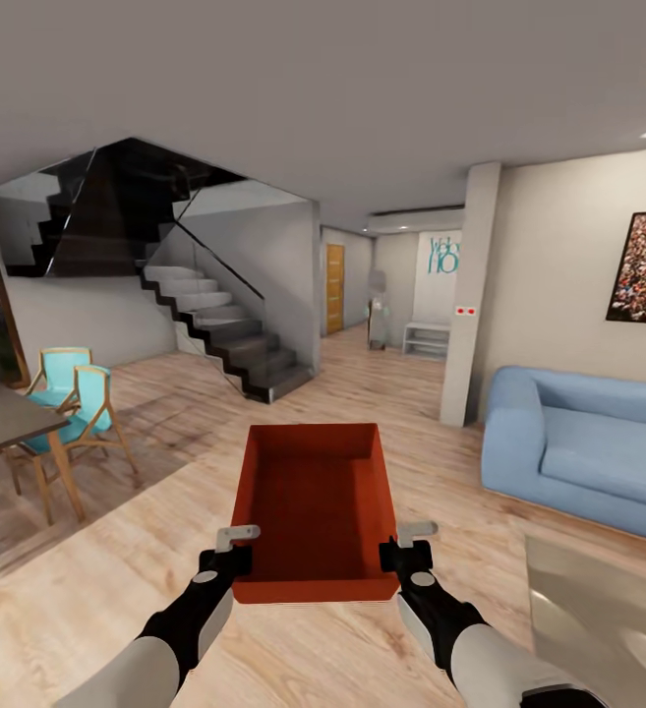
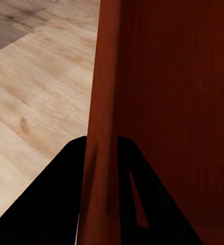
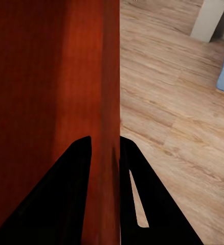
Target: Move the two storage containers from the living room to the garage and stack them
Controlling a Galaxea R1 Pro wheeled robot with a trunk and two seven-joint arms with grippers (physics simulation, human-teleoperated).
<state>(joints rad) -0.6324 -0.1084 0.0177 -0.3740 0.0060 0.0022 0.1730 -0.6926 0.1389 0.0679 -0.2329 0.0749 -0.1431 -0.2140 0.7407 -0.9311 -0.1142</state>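
Note:
I hold one orange-red storage container (image 1: 315, 506) in the air in front of me, over the light wood-plank floor of the living room. My left gripper (image 1: 232, 562) is shut on its left wall near the near corner, and my right gripper (image 1: 401, 559) is shut on its right wall. In the left wrist view the thin wall (image 2: 103, 127) runs between the two dark fingers (image 2: 56, 204). The right wrist view shows the same, the wall (image 3: 111, 102) pinched between the fingers (image 3: 142, 194). The bin is empty and lidless.
A blue sofa (image 1: 583, 447) stands at the right, a glass table (image 1: 608, 610) at the lower right. A dining table (image 1: 3, 418) with teal chairs (image 1: 87, 403) stands at the left. Ahead are a staircase (image 1: 224, 329), a pillar (image 1: 468, 295) and a hallway with a wooden door (image 1: 334, 288).

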